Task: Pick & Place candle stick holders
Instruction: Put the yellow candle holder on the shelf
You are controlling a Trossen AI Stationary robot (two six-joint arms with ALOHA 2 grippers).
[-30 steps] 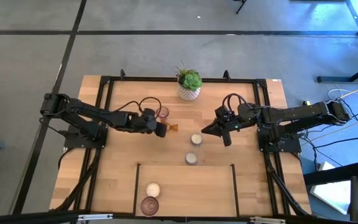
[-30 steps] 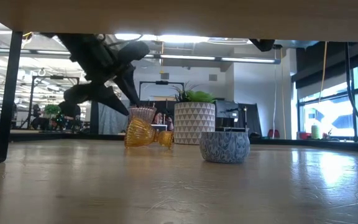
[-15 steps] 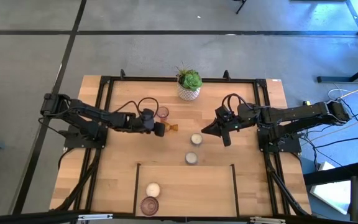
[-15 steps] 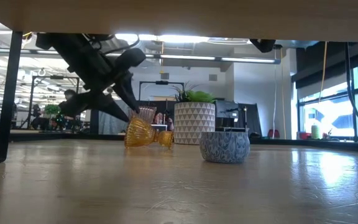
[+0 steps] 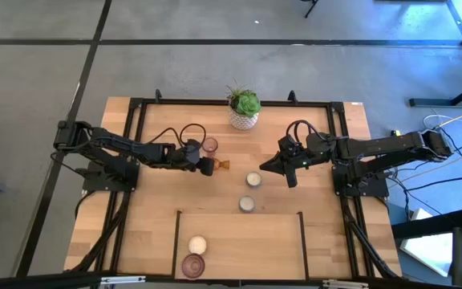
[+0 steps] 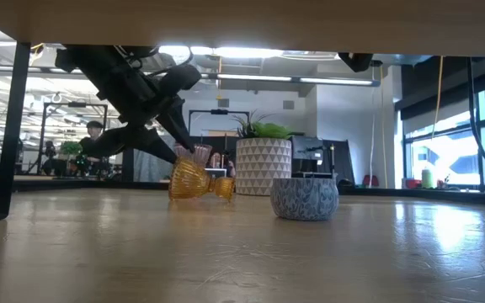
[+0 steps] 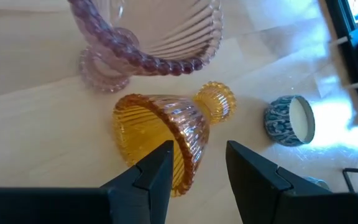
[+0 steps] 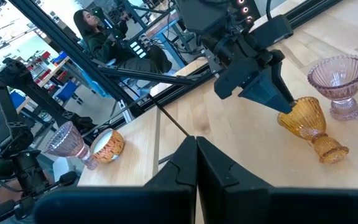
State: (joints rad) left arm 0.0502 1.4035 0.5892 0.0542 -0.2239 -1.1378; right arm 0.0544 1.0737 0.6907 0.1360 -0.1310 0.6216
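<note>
Two arms: left claw (image 7: pixel 194 168) is reaching with fingers apart over the tipped amber holder (image 7: pixel 166 124) beside the pink holder (image 7: pixel 148 37) on the worktop (image 5: pixel 279 233).
Right claw (image 5: pixel 289 170): waiting, fingers together.
Risk: holder is lying sideways, likely rolling away.

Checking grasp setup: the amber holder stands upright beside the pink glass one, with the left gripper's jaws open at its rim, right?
Not upright: the amber holder lies on its side, as the left wrist view shows. It is beside the pink glass one, and the left gripper has its jaws open at its rim.

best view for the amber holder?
Left wrist: the amber holder lies tipped on its side, large near the middle of the frame, the open left gripper straddling its rim. Right wrist and low show it small; high, a speck.
</note>
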